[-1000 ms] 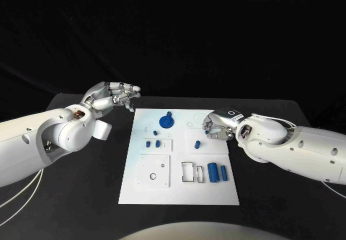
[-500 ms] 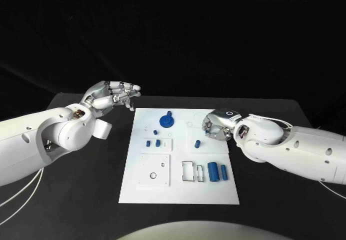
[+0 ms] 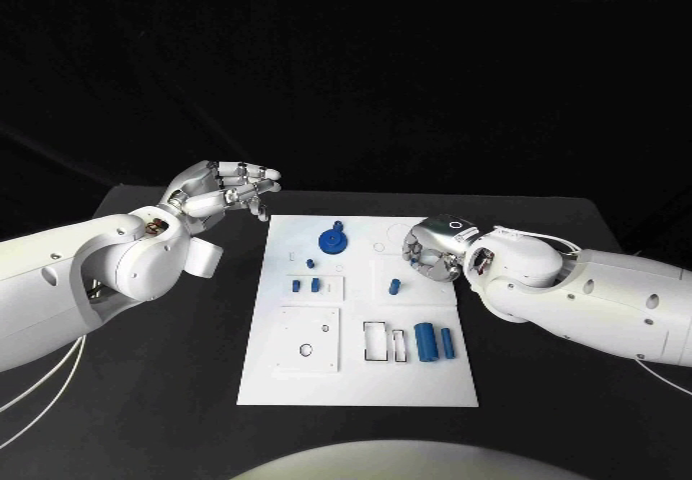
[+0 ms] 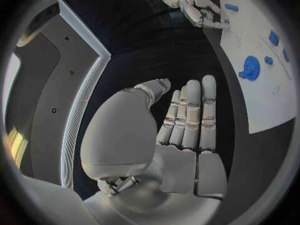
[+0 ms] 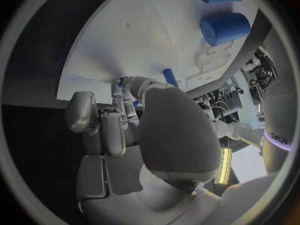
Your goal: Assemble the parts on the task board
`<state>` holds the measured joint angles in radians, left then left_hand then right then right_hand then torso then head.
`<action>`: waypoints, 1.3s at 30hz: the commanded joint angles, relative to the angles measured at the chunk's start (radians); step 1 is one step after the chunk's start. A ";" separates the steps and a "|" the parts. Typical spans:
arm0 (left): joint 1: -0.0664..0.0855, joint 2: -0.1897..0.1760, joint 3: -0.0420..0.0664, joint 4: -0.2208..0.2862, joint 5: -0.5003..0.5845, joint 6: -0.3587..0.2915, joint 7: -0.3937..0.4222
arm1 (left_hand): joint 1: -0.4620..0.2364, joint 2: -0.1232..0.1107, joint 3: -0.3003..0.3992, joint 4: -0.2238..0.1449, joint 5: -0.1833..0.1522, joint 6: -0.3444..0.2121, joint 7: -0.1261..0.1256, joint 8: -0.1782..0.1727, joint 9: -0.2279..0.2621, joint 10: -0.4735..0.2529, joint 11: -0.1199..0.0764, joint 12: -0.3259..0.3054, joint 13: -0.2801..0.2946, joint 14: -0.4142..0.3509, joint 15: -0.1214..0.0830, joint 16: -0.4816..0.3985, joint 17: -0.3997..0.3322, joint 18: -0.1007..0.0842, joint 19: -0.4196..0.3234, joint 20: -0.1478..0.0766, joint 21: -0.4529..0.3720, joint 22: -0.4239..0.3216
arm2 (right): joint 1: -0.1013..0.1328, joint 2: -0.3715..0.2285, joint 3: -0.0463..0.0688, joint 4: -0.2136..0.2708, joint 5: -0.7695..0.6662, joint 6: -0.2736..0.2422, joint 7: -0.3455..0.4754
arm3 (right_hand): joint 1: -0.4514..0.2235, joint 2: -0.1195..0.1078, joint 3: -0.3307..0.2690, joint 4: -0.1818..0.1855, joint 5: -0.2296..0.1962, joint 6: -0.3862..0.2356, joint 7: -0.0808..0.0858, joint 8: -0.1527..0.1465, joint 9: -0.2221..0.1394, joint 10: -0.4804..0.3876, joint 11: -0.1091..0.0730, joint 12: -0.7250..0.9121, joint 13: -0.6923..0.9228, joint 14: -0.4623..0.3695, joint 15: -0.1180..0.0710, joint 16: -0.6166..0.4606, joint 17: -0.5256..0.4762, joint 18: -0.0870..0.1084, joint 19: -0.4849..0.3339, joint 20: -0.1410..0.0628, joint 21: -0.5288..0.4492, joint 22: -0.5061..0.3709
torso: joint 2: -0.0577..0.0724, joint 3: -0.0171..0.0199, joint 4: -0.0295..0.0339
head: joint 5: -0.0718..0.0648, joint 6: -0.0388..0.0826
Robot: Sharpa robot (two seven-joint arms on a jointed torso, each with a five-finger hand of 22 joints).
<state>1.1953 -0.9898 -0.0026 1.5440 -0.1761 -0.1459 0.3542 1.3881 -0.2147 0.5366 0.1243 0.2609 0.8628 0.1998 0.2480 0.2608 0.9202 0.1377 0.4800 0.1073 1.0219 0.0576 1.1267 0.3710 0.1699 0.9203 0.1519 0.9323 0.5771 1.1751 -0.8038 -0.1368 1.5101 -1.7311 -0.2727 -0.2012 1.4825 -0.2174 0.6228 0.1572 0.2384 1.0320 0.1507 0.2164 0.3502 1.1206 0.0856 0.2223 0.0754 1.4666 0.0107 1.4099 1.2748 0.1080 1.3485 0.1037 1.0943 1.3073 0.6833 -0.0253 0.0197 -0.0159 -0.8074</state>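
The right hand (image 3: 428,250), fingers curled and holding a small blue piece, hovers at the board's (image 3: 361,385) right edge, mid-frame, apparently positioning the piece. Next: keep hold of it. The left hand (image 3: 231,190) waits released, upper left.

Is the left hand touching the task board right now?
Apart. In the head view the left hand hovers at the task board corner, well above it.
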 commanded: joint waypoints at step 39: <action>0.001 -0.002 0.001 0.013 -0.054 0.047 -0.002 | 0.004 0.004 -0.007 -0.003 -0.002 -0.015 0.007 0.000 -0.003 -0.023 0.003 0.003 -0.002 -0.009 0.004 -0.011 -0.003 0.014 0.011 0.002 -0.011 -0.007 | -0.025 -0.006 -0.007 0.034 -0.074 -0.117 -0.079 | -0.100 0.014 0.084 -0.122 0.075 0.051 -0.021 0.060 0.067 0.099 -0.023 -0.019 0.014 0.040 -0.027 -0.002 -0.021 -0.022 0.044 -0.017 0.097 0.069 | 0.000 0.0006 -0.0006 | -0.005 0.000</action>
<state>1.1953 -0.9931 -0.0025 1.5555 -0.2211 -0.1212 0.3477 1.3881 -0.2147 0.5339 0.1214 0.2609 0.8559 0.2068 0.2480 0.2587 0.9024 0.1412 0.4799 0.1070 1.0201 0.0593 1.1229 0.3691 0.1700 0.9274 0.1521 0.9276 0.5711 1.1508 -0.8089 -0.1443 1.5397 -1.7914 -0.3606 -0.2714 1.3830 -0.2118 0.7051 0.0411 0.3096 1.0756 0.1321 0.2708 0.4163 1.1631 0.1141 0.1998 0.0875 1.4667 -0.0112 1.4057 1.2534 0.0971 1.3827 0.0875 1.1869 1.3077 0.6834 -0.0250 0.0193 -0.0219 -0.8071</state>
